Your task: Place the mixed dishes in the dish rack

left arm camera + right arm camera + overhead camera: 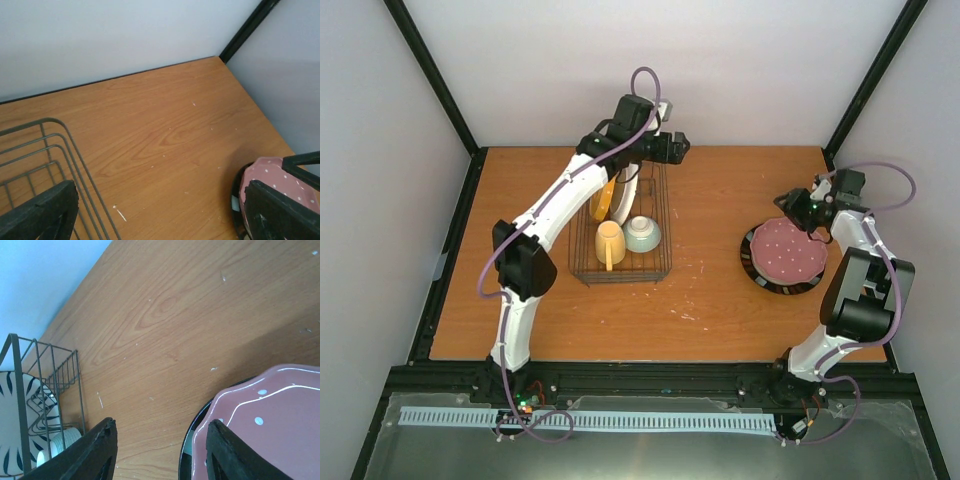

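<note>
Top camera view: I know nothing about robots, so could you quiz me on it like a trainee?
1. True or false: the round pink dotted plate lies on the round black plate.
2. How many dishes are in the rectangular dark wire dish rack? A two, B four, C six.
3. Fill in: beside the small pale blue-green bowl in the rack sits a cream-yellow handled ____.
Key: 1 true; 2 B; 3 mug.
</note>
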You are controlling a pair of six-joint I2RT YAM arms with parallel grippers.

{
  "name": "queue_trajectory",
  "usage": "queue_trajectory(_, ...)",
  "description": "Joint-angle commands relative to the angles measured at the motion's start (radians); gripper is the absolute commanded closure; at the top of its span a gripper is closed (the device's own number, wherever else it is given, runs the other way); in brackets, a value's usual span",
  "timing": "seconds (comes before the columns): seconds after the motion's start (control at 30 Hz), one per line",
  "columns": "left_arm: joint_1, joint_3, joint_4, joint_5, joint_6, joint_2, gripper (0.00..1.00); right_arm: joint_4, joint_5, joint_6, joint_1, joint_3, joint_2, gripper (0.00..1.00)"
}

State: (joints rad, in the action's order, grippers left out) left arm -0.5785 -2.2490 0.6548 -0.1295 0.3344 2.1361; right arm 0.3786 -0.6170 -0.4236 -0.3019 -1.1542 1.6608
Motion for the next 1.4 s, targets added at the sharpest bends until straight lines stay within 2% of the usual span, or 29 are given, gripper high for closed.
queue_trajectory(0.0, 0.001, -0.053, 0.054, -0.067, -0.021, 0.025, 0.09, -0.015, -0.027, -0.029, -0.003, 0.006, -0.033, 0.52)
queue_trajectory(0.4, 0.003, -0.038, 0.226, 0.059, 0.005, 0.078, 0.09, -0.001, -0.037, -0.014, -0.003, 0.004, -0.023, 0.52)
queue_trajectory(0.93, 0.034, 0.021, 0.358, 0.176, 0.058, 0.107, 0.02, 0.001, -0.041, -0.002, -0.003, 0.020, -0.031, 0.52)
queue_trajectory(1.2, 0.093, 0.037, 0.393, 0.282, 0.111, 0.049, 0.00, -0.008, -0.055, -0.010, -0.004, 0.023, -0.026, 0.52)
queue_trajectory(1.37, 0.126, 0.104, 0.348, 0.314, 0.116, -0.027, 0.00, -0.010, -0.062, -0.015, -0.003, 0.015, -0.018, 0.52)
